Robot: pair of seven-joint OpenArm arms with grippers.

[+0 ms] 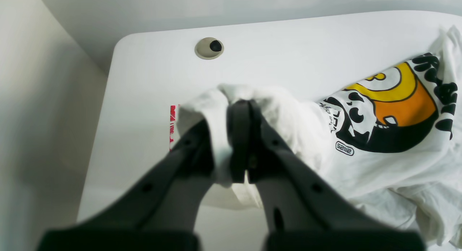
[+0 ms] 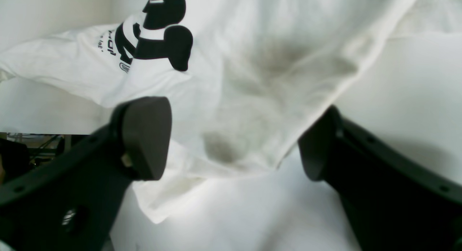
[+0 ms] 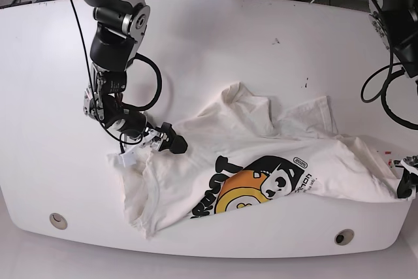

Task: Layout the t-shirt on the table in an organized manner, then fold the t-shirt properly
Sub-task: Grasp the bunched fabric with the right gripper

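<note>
The t-shirt (image 3: 261,168) lies rumpled on the counter (image 3: 215,44), print side up, with the orange, yellow and black cartoon print (image 3: 258,184) near the counter's front edge. Taking that print as the landmark, the cloth's long axis runs across the counter from side to side: one end is drawn out past the print toward the counter's corner by the red tape marks (image 1: 172,126), the other bunches on the far side of the print, and a loose flap folds away behind it. The left hand (image 1: 236,142) sits at the stretched end, its jaws pressed together on a wad of white fabric right at the counter's edge, near a round grommet hole (image 1: 209,48). The right hand (image 2: 234,139) is at the bunched end, on the print's other side; its jaws stand apart with a fold of cloth between them, neither pad visibly pinching it, so it holds nothing firmly yet. The coming move, as I judge it, turns on this: the shirt lies straight between the two hands, the left already anchoring one end, so the right must close on the fold in front of it and draw away from the print, along that axis, to pull the body flat.
</note>
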